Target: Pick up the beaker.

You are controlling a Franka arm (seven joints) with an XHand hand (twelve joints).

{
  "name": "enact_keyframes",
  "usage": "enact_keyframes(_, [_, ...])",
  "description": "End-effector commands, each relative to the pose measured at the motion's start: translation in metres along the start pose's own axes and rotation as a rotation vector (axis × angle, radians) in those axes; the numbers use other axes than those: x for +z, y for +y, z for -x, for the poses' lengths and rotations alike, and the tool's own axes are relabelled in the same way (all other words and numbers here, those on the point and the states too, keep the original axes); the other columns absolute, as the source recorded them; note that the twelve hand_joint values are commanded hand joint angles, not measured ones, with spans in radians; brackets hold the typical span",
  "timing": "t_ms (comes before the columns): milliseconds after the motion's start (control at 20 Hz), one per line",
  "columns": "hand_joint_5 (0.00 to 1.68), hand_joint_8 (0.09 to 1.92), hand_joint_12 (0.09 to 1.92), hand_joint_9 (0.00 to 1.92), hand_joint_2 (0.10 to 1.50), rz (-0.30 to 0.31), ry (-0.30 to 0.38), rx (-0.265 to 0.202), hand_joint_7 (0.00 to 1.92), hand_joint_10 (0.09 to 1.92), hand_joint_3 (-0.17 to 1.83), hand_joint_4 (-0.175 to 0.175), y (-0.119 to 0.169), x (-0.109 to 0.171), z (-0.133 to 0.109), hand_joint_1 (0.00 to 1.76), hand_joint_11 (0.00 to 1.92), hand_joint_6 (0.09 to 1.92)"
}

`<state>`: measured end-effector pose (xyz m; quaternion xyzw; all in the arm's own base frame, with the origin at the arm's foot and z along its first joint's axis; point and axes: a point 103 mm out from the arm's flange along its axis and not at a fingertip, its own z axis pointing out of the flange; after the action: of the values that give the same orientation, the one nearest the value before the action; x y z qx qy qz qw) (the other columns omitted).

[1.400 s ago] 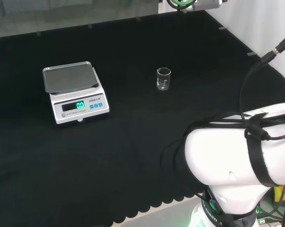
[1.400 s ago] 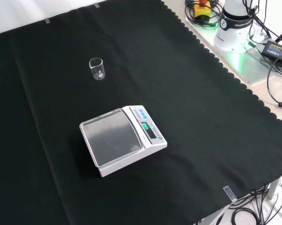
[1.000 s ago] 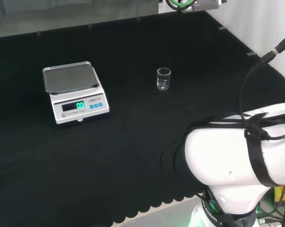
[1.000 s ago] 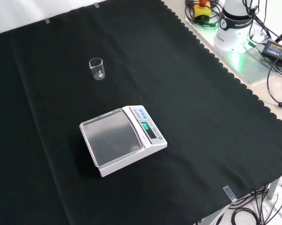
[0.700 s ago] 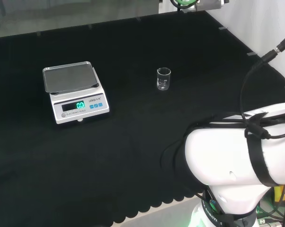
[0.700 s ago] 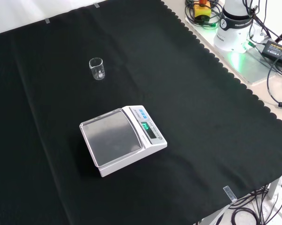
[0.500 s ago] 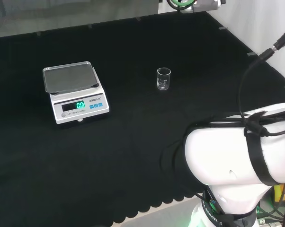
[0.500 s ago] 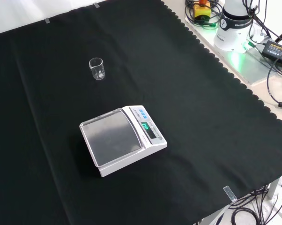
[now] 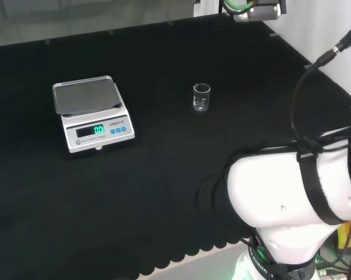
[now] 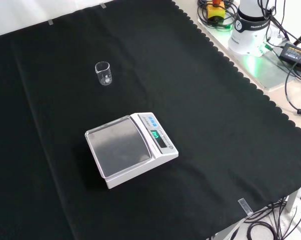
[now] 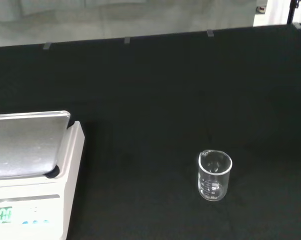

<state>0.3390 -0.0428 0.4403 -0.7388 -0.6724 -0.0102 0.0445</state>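
In the head view the small clear glass beaker stands upright and alone on the black-cloth desk, at about three o'clock from the white digital scale with a steel pan and well apart from it; nothing touches it, so the pick-up looks not yet begun and the whole approach, grasp and lift are left. In the front view the beaker sits at about eleven o'clock from the scale, again free on the cloth. In the wrist view the beaker appears empty, though clear glass makes that hard to judge, and the scale is cut off at the edge. Whether the hand is wide or curled I cannot tell
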Motion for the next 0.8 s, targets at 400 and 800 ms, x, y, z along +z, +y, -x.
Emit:
enact_keyframes(400, [0.0,0.32,1.25,0.0,0.9,-0.097,0.096,0.048,0.0,0.34,0.23,-0.065,0.09,0.104,0.041,0.2,0.0,0.09])
enact_keyframes(800, [0.0,0.35,1.24,0.0,0.9,-0.16,0.151,0.068,0.0,0.36,0.21,-0.065,0.131,0.161,0.056,0.21,0.0,0.09])
